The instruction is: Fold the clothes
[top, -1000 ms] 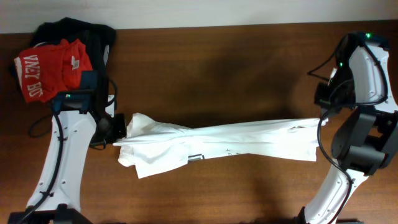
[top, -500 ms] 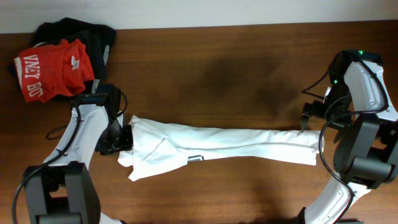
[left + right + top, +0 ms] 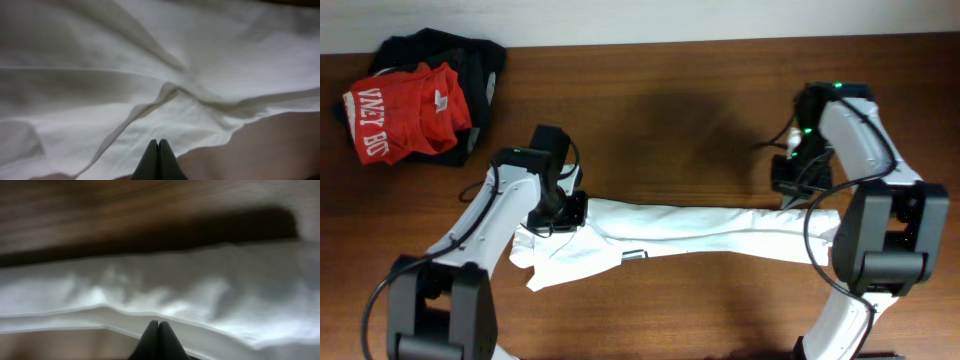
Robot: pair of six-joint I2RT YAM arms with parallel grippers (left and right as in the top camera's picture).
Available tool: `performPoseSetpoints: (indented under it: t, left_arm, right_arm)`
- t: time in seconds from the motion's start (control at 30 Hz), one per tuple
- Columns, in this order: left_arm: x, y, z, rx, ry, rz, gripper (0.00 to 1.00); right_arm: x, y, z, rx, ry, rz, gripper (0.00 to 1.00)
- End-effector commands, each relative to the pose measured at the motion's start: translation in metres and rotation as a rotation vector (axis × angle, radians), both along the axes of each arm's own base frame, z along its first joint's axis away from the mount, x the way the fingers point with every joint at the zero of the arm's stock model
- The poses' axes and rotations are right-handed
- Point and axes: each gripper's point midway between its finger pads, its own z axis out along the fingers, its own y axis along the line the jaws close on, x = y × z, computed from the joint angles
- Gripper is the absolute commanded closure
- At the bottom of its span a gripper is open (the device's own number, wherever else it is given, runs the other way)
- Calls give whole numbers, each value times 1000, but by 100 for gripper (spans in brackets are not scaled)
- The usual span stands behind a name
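The clothes, a white T-shirt (image 3: pixel 700 230), lie gathered into a long wrinkled band across the table, with a bunched wider end at the left (image 3: pixel 560 262). A small dark label (image 3: pixel 635 255) shows on its near edge. My left gripper (image 3: pixel 568 210) hovers over the band's left part, shut, with nothing between its fingers; in the left wrist view its closed tips (image 3: pixel 158 143) point at creased cloth (image 3: pixel 150 65). My right gripper (image 3: pixel 788 190) is at the band's far edge near the right end, shut and empty; its closed tips (image 3: pixel 158 324) face the layered hem (image 3: pixel 165 300).
A red shirt with white lettering (image 3: pixel 405 110) lies on a black garment (image 3: pixel 475 55) at the far left corner. Bare brown wood (image 3: pixel 670 120) spreads behind the band, up to the table's back edge (image 3: pixel 670 42).
The left gripper opened, let go of the shirt's end and shut again. The left arm swung right over the cloth; the right arm moved left and down. The band now lies slack.
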Motion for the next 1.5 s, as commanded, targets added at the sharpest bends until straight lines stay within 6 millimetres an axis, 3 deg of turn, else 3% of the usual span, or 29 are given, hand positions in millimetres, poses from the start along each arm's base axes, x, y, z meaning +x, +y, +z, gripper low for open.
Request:
performPoseSetpoints:
  t: [0.0, 0.1, 0.17, 0.2, 0.27, 0.33, 0.37, 0.5, 0.53, 0.57, 0.6, 0.63, 0.73, 0.8, 0.83, 0.87, 0.9, 1.0, 1.1, 1.2, 1.33, 1.43, 1.47]
  left_arm:
    - [-7, 3, -32, 0, 78, 13, 100]
    - [-4, 17, -67, 26, 139, 55, 100]
    - [-4, 31, -91, 34, 190, 101, 100]
    - [-6, 43, -101, 53, 218, 129, 100]
    - [-14, 86, -115, 207, 270, 243, 100]
    - [-25, 133, -113, 344, 306, 350, 100]
    - [-27, 146, -110, 340, 316, 397, 100]
    - [-32, 176, -104, 322, 338, 509, 100]
    - [-33, 183, -100, 317, 342, 530, 100]
    - [-28, 190, -90, 314, 331, 553, 100]
    - [-23, 191, -80, 313, 318, 556, 100]
    - [-19, 192, -72, 313, 304, 559, 100]
    - [-4, 191, -28, 281, 208, 577, 100]
    - [5, 179, 2, 198, 112, 599, 90]
    - [8, 175, 10, 172, 85, 603, 76]
    - [11, 170, 20, 134, 52, 607, 16]
    - [13, 162, 26, 88, 36, 609, 1]
    - [7, 152, 28, 41, 73, 609, 1]
    - [3, 149, 29, 26, 92, 605, 1]
    - [5, 142, 29, 5, 81, 535, 1]
    - [12, 116, 30, -28, 59, 431, 1]
    - [17, 97, 30, -27, 42, 368, 1]
    - [17, 91, 30, -26, 42, 347, 1]
  right_arm:
    - [-10, 8, -22, -3, 8, -9, 93]
    - [-21, 6, -46, -3, 14, -14, 92]
    - [-25, 7, -54, -2, 16, -11, 79]
    - [-26, 7, -55, -3, 18, -11, 77]
    - [-25, 7, -55, -3, 17, -11, 67]
    - [-25, 7, -54, -3, 15, -11, 59]
    - [-21, 7, -51, -2, 6, -8, 50]
    - [-7, 5, -28, -6, -13, -2, 48]
    - [0, 5, -13, -5, -24, 0, 48]
    - [5, 5, -1, -6, -31, 1, 37]
    - [7, 3, 7, -14, -32, 3, 16]
    - [6, 1, 13, -27, -26, 6, 4]
    - [-5, -12, 20, -57, 23, -56, 0]
    - [-8, -14, 16, -8, 34, -100, 0]
    - [-9, -6, 14, 57, 30, -83, 1]
    - [-10, 10, 12, 173, 21, -29, 1]
    - [-15, 24, 4, 259, 22, -19, 0]
    - [-24, 26, -25, 268, 20, -24, 1]
    - [-39, 30, -40, 283, 52, -32, 1]
    - [-42, 41, -53, 344, 32, -52, 1]
    - [-45, 79, -59, 539, -28, -5, 1]
    - [-53, 96, -64, 538, -13, 51, 1]
    - [-55, 101, -64, 538, -7, 72, 6]
